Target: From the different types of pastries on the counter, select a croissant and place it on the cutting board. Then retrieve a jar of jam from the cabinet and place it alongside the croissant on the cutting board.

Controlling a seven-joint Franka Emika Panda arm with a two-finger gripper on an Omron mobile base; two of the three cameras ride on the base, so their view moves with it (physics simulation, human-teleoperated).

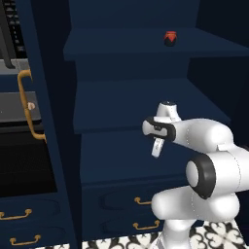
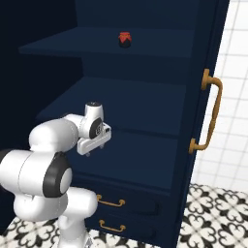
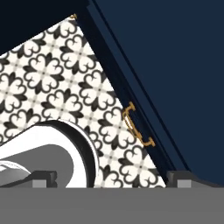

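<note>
A tiny red jar of jam [image 1: 170, 38] [image 2: 125, 39] with a dark part stands on the upper shelf of the open navy cabinet [image 1: 146, 102] [image 2: 131, 104]. My gripper [image 1: 156, 148] [image 2: 89, 151] [image 3: 111, 179] hangs well below the jar, in front of the lower shelf, and points down at the floor. It is open, with its fingertips [image 3: 43, 178] wide apart and nothing between them. The croissant, the other pastries, the cutting board and the counter are out of view.
The cabinet doors stand open on both sides, each with a curved brass handle [image 1: 26, 104] [image 2: 211, 114]. Drawers with brass pulls [image 1: 146, 200] [image 2: 110, 202] [image 3: 136, 127] sit under the shelves. A black-and-white patterned tile floor [image 3: 52, 74] lies below. A dark appliance front [image 1: 19, 160] is at the left.
</note>
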